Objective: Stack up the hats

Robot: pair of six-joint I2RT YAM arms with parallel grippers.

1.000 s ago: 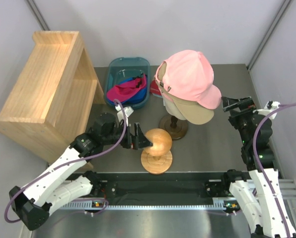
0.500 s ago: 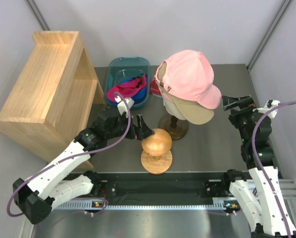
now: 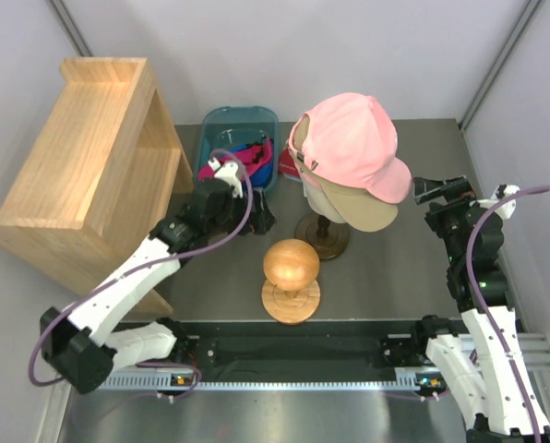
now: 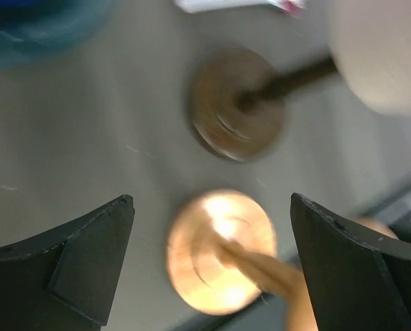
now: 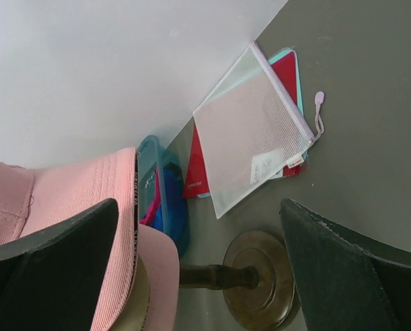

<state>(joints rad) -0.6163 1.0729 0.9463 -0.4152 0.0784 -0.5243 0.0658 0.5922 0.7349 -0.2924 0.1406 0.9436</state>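
Observation:
A light pink cap (image 3: 353, 143) sits on top of a tan cap (image 3: 360, 212) on the mannequin head's stand. A magenta cap (image 3: 231, 166) lies in the teal bin (image 3: 241, 115), partly hidden by my left arm. A blue cap (image 5: 169, 207) shows in the bin in the right wrist view. My left gripper (image 3: 262, 214) is open and empty, well above the table just in front of the bin. Its view is blurred. My right gripper (image 3: 432, 191) is open and empty, just right of the pink cap's (image 5: 88, 200) brim.
A wooden ball on a round stand (image 3: 291, 268) is at the front middle; its base (image 4: 219, 252) shows between my left fingers. A wooden shelf (image 3: 90, 166) stands at the left. Flat zip pouches (image 5: 254, 134) lie behind the dark stand base (image 5: 261, 279).
My left gripper has moved away from the wooden ball, back toward the teal bin. The right arm has barely moved. The caps are unmoved.

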